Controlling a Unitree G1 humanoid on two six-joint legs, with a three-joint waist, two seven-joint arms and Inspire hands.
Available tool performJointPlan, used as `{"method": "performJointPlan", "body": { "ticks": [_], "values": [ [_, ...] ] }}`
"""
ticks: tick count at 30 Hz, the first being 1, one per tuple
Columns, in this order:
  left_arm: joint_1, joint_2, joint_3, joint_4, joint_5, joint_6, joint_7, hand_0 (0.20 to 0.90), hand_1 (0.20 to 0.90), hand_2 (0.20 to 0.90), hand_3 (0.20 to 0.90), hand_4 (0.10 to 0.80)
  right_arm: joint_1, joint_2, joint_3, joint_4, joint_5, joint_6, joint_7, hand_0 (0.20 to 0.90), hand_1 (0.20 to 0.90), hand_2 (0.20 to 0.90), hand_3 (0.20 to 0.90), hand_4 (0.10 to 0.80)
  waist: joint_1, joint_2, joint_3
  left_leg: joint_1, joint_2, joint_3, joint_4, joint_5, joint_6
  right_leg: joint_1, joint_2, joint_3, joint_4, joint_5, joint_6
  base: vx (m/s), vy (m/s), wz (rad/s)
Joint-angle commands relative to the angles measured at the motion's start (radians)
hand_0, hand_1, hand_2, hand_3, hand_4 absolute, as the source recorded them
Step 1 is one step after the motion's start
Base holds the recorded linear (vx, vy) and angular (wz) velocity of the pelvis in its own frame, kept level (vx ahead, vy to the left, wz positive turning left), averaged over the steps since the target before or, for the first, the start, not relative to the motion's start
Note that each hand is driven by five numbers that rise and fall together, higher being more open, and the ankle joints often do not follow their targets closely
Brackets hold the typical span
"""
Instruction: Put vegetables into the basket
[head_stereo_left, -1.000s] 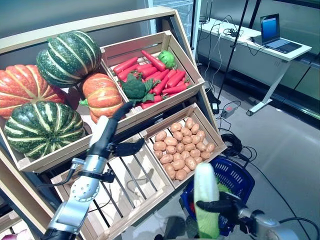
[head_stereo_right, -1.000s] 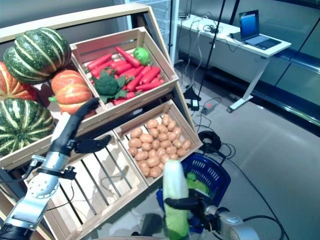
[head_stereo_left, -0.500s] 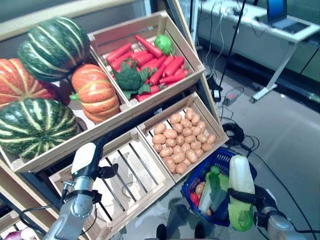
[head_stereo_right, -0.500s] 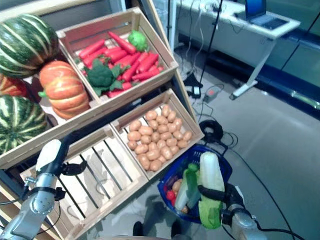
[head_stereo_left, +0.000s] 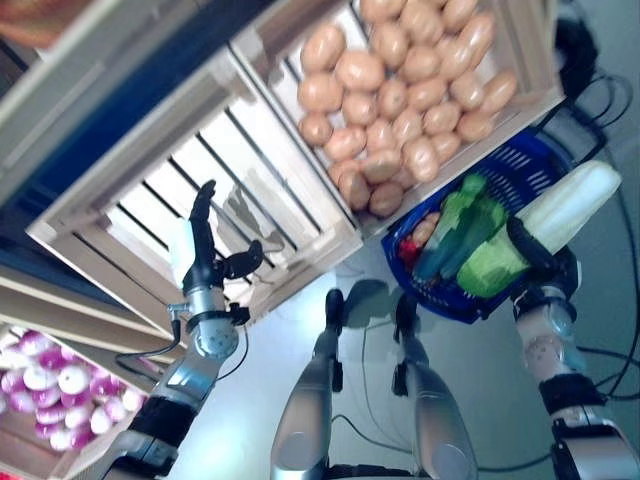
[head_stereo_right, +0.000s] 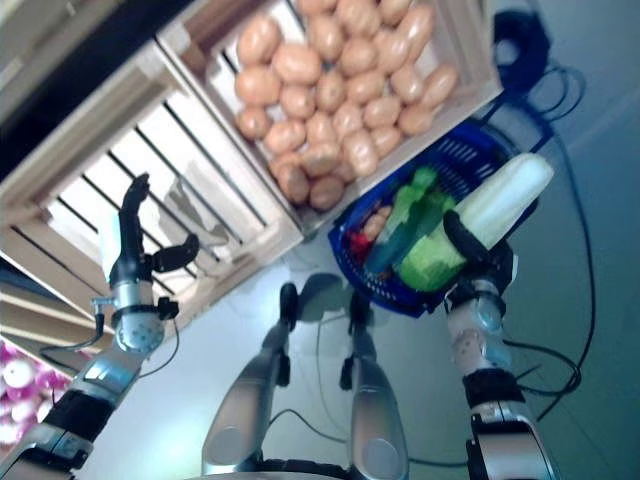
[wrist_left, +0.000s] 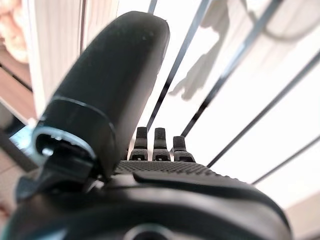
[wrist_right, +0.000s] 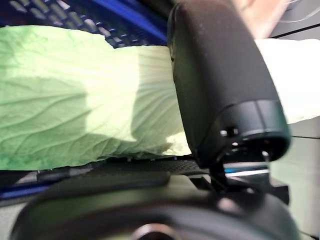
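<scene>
My right hand (head_stereo_left: 540, 262) is shut on a long white-and-green cabbage (head_stereo_left: 560, 212) and holds it slanted over the near right rim of the blue basket (head_stereo_left: 520, 166), leafy end toward the basket. Its thumb (wrist_right: 220, 75) lies across the cabbage (wrist_right: 75, 95) in the right wrist view. The basket stands on the floor under the stand and holds green vegetables (head_stereo_left: 455, 222), a small red one (head_stereo_left: 408, 252) and brownish round ones. My left hand (head_stereo_left: 200, 245) is open and empty, fingers straight, in front of the slatted crate (head_stereo_left: 190, 170); the left wrist view shows its fingers (wrist_left: 155, 145) before the slats.
A wooden crate of potatoes (head_stereo_left: 405, 90) sits on the stand right above the basket. A lower shelf at the left holds purple-and-white round vegetables (head_stereo_left: 45, 380). Black cables (head_stereo_left: 610, 90) lie on the grey floor right of the basket.
The camera has tilted far down, so the upper crates have left the view. My right hand has brought the cabbage lower, over the basket's rim. My left hand has moved down by the slatted crate.
</scene>
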Motion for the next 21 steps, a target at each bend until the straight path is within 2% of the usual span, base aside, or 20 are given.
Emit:
{"method": "performJointPlan", "body": {
  "ticks": [1,2,5,7,10,13,17,18,19,21],
  "values": [
    [-0.022,0.026,0.049,-0.091,-0.022,-0.146,0.017,0.900,0.900,0.900,0.900,0.800,-0.029,-0.099,-0.068,-0.094,0.083,-0.145,-0.036,0.300,0.300,0.300,0.300,0.400,0.009,-0.039,-0.005,-0.126,-0.091,-0.039,0.195,-0.072,-0.011,-0.076,-0.087,-0.025,0.200,-0.036,0.059,-0.086,-0.066,0.21],
    [-0.031,0.019,0.039,-0.102,-0.039,-0.161,0.003,0.900,0.900,0.900,0.900,0.800,-0.053,-0.111,-0.072,-0.067,0.094,-0.148,-0.038,0.300,0.300,0.300,0.300,0.400,0.017,-0.033,-0.005,-0.167,-0.096,-0.043,0.226,-0.076,-0.008,-0.121,-0.103,-0.026,0.231,-0.040,0.060,-0.077,-0.051,0.27],
    [-0.044,0.013,0.029,-0.116,-0.077,-0.196,-0.021,0.900,0.900,0.900,0.900,0.800,-0.097,-0.125,-0.078,-0.018,0.136,-0.154,-0.029,0.300,0.300,0.300,0.300,0.400,0.029,-0.024,-0.005,-0.231,-0.104,-0.052,0.282,-0.088,-0.002,-0.188,-0.120,-0.021,0.288,-0.053,0.057,-0.055,-0.030,0.24],
    [-0.048,0.002,0.028,-0.123,-0.158,-0.244,-0.053,0.900,0.900,0.900,0.900,0.800,-0.134,-0.126,-0.078,0.021,0.180,-0.144,-0.002,0.300,0.300,0.300,0.300,0.400,0.037,-0.015,-0.005,-0.275,-0.112,-0.057,0.318,-0.097,0.004,-0.236,-0.125,-0.016,0.324,-0.061,0.051,-0.044,-0.018,0.25],
    [-0.060,-0.019,0.024,-0.146,-0.200,-0.274,-0.077,0.900,0.900,0.900,0.900,0.800,-0.184,-0.122,-0.064,0.046,0.207,-0.086,0.028,0.300,0.300,0.300,0.300,0.400,0.047,-0.006,-0.005,-0.314,-0.127,-0.064,0.334,-0.098,0.009,-0.279,-0.118,-0.009,0.350,-0.065,0.046,-0.032,-0.026,0.25],
    [-0.071,-0.047,0.027,-0.162,-0.315,-0.321,-0.183,0.900,0.900,0.900,0.900,0.800,-0.237,-0.112,-0.045,0.106,0.285,-0.015,0.091,0.300,0.300,0.300,0.300,0.400,0.060,0.001,-0.005,-0.346,-0.133,-0.069,0.334,-0.089,0.012,-0.314,-0.117,-0.010,0.359,-0.059,0.041,-0.044,-0.028,0.07],
    [-0.080,-0.076,0.023,-0.155,-0.402,-0.313,-0.261,0.900,0.900,0.900,0.900,0.800,-0.283,-0.093,-0.033,0.183,0.319,0.034,0.064,0.300,0.300,0.300,0.300,0.400,0.066,0.003,-0.005,-0.350,-0.136,-0.072,0.325,-0.082,0.007,-0.316,-0.105,-0.010,0.352,-0.057,0.037,-0.009,-0.031,0.10],
    [-0.085,-0.082,0.019,-0.150,-0.419,-0.318,-0.285,0.900,0.900,0.900,0.900,0.800,-0.301,-0.095,-0.040,0.221,0.350,0.063,0.044,0.533,0.533,0.533,0.533,0.555,0.068,0.004,-0.005,-0.348,-0.136,-0.073,0.317,-0.080,0.006,-0.314,-0.100,-0.008,0.343,-0.055,0.037,0.002,-0.048,0.08],
    [-0.093,-0.088,0.011,-0.150,-0.420,-0.321,-0.299,0.900,0.900,0.900,0.900,0.800,-0.322,-0.098,-0.043,0.258,0.366,0.063,0.039,0.900,0.900,0.900,0.900,0.800,0.070,0.005,-0.005,-0.348,-0.137,-0.075,0.311,-0.079,0.006,-0.312,-0.095,-0.009,0.336,-0.054,0.036,0.004,-0.044,0.04],
    [-0.099,-0.091,-0.004,-0.154,-0.441,-0.331,-0.326,0.900,0.900,0.900,0.900,0.800,-0.344,-0.107,-0.042,0.291,0.389,0.065,-0.027,0.900,0.900,0.900,0.900,0.800,0.072,0.007,-0.005,-0.344,-0.141,-0.078,0.299,-0.077,0.009,-0.308,-0.088,-0.013,0.321,-0.051,0.032,0.008,-0.030,-0.04]
  ]
}}
